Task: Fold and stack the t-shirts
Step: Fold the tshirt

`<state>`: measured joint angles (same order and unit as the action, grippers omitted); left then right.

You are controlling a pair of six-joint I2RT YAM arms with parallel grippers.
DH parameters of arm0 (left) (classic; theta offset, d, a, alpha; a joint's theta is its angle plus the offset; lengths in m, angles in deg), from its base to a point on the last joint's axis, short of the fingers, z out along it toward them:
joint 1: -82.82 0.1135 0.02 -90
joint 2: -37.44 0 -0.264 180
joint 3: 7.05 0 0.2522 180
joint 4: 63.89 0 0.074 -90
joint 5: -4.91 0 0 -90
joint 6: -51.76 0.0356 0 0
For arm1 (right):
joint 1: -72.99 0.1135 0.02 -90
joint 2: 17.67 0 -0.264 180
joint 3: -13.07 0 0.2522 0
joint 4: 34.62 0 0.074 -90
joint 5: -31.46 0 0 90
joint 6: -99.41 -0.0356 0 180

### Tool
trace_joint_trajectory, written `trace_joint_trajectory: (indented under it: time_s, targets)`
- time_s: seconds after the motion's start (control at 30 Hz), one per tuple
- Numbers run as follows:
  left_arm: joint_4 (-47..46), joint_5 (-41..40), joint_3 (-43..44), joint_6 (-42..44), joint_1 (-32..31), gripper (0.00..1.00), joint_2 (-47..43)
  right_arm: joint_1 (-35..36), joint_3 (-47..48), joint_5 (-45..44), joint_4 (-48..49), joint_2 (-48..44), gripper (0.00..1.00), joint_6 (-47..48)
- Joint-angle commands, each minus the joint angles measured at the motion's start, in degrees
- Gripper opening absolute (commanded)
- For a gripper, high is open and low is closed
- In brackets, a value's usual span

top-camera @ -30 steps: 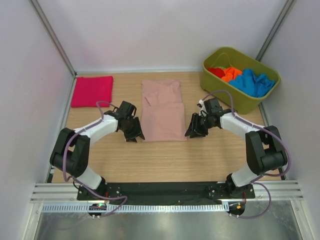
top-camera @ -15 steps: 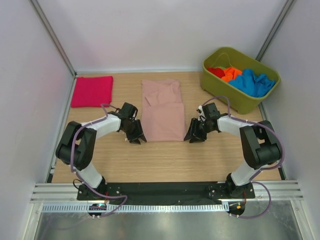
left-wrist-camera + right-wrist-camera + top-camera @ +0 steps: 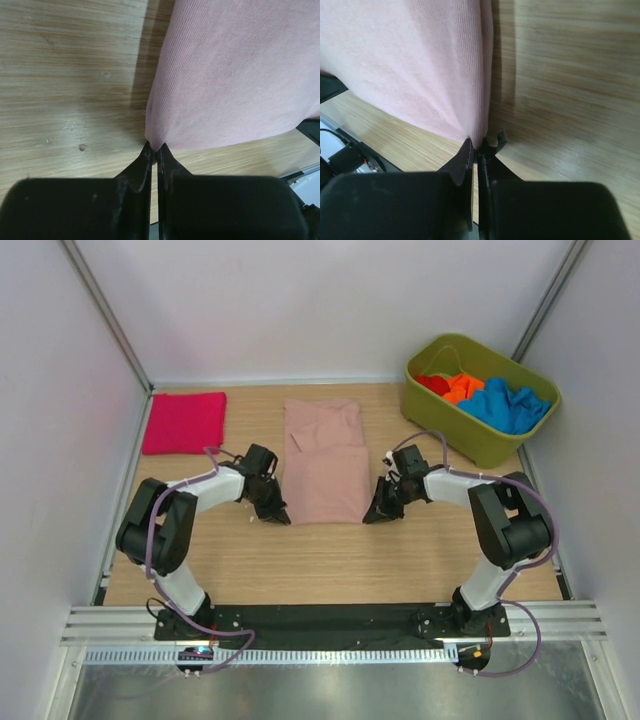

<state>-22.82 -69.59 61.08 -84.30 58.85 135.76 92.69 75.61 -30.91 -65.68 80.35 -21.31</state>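
The left gripper [image 3: 284,516] and right gripper [image 3: 372,514] have moved inward from just beside the dusty-pink t-shirt [image 3: 325,465] to its near edge. Their jaws, open a second ago, are now pinched on its two near corners, one gripper at each corner.

Front worktop [image 3: 330,560]: open wood from near edge to pink t-shirt [image 3: 325,475].
Far left: folded magenta t-shirt [image 3: 184,422] lies there.
Far right: olive tub [image 3: 430,405] fills the corner.
Shirt flanks: left tool [image 3: 284,516], right tool [image 3: 371,515] clamped on its near corners.

no legible text, labels or numbers
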Motion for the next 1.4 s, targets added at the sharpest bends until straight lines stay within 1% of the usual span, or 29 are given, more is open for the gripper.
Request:
trace_joint_trajectory:
  time_s: [0.0,0.03,0.13,0.17,0.23,0.27,0.37,0.4,0.47,0.5,0.53,0.67,0.7,0.77,0.8,0.93,1.0,1.03,1.07,1.1,1.13,1.2,1.23,1.3,1.33,1.37]
  targets:
    - [1.51,-5.04,-2.60,0.71,-0.03,0.00,-1.63,0.42,-1.31,-9.00,-6.15,-2.56,0.03,1.54]
    - [2.13,-5.66,-2.95,0.80,-0.12,0.00,-2.86,0.60,-2.36,-11.44,-7.04,-4.13,0.01,1.89]
    - [4.41,-6.89,-4.62,0.97,-0.47,0.01,-7.35,0.77,-5.77,-15.23,-10.03,-10.55,0.01,2.42]
    - [5.29,-7.07,-5.06,0.89,-0.73,0.00,-8.23,0.77,-6.93,-15.16,-10.12,-14.05,0.01,2.16]
    - [6.26,-7.33,-6.11,0.71,-1.52,0.01,-10.95,1.30,-9.91,-14.98,-10.82,-17.32,0.01,1.54]
    - [6.96,-7.16,-6.47,0.54,-1.87,0.01,-12.00,1.91,-10.80,-14.63,-10.91,-21.08,0.01,0.76]
    - [9.41,-8.56,-7.35,-0.69,-4.06,0.00,-16.84,4.20,-13.61,-15.94,-12.93,-26.37,0.01,-1.18]
    - [10.21,-8.91,-7.43,-1.13,-5.12,0.00,-19.89,4.72,-14.05,-16.38,-14.59,-29.69,0.01,-2.49]
    - [12.49,-9.97,-7.44,-2.62,-6.09,0.01,-22.99,6.48,-14.76,-17.79,-16.44,-32.88,0.01,-3.81]
    - [13.29,-10.06,-7.35,-3.24,-6.61,0.01,-24.57,7.10,-14.76,-19.36,-18.10,-36.20,0.01,-5.65]
    - [13.99,-10.06,-7.26,-3.68,-6.79,0.01,-27.19,7.45,-14.59,-19.72,-18.82,-37.54,0.01,-6.28]
    - [18.03,-11.02,-4.29,-4.39,-7.06,0.00,-30.82,8.42,-11.34,-20.87,-24.08,-42.29,0.01,-8.04]
    - [18.65,-12.59,-3.31,-4.21,-7.15,0.01,-30.91,8.42,-10.20,-21.22,-26.62,-42.56,0.01,-8.04]
    - [19.79,-14.09,-1.56,-3.34,-7.06,0.00,-29.87,8.51,-6.51,-22.27,-28.13,-42.74,0.01,-7.43]
    - [20.06,-14.80,0.98,-2.90,-7.15,0.01,-29.07,8.51,-5.45,-22.62,-28.75,-42.47,0.01,-7.08]
    - [21.20,-14.98,8.02,-1.22,-7.06,0.00,-23.71,8.42,1.13,-25.79,-29.28,-38.44,0.01,-5.06]
    - [21.64,-15.07,12.40,-0.26,-6.80,0.00,-20.46,8.33,3.51,-26.67,-28.93,-35.10,0.01,-3.47]
    - [21.99,-15.16,13.82,0.18,-6.62,0.00,-19.32,8.33,6.48,-27.11,-29.37,-33.61,0.01,-2.86]
    - [22.17,-15.16,15.23,0.62,-6.27,0.00,-18.27,8.33,8.16,-30.16,-29.81,-32.11,0.01,-2.42]
    - [22.35,-15.16,17.07,1.49,-5.31,0.00,-15.82,8.25,9.75,-31.06,-30.24,-29.14,0.01,-1.37]
    - [23.13,-15.16,20.65,1.85,-4.69,0.00,-14.58,7.98,13.07,-31.50,-30.25,-27.72,0.01,-0.84]
    - [23.49,-15.16,24.45,2.47,-2.68,0.00,-10.64,6.84,16.51,-31.77,-30.77,-22.99,0.01,0.65]
    - [23.49,-15.16,28.04,2.99,-2.06,0.00,-9.48,6.40,19.57,-32.03,-30.69,-21.74,0.01,1.01]
    - [23.84,-14.19,31.57,3.35,-0.13,0.00,-6.49,4.47,22.67,-31.25,-30.78,-18.67,0.01,2.06]
    - [24.02,-13.93,33.59,3.78,0.41,0.00,-3.52,3.86,25.64,-31.24,-30.78,-15.87,0.01,3.02]
    - [24.02,-13.58,37.00,3.88,0.93,0.01,-2.18,3.24,27.06,-31.33,-30.69,-14.53,0.01,3.56]
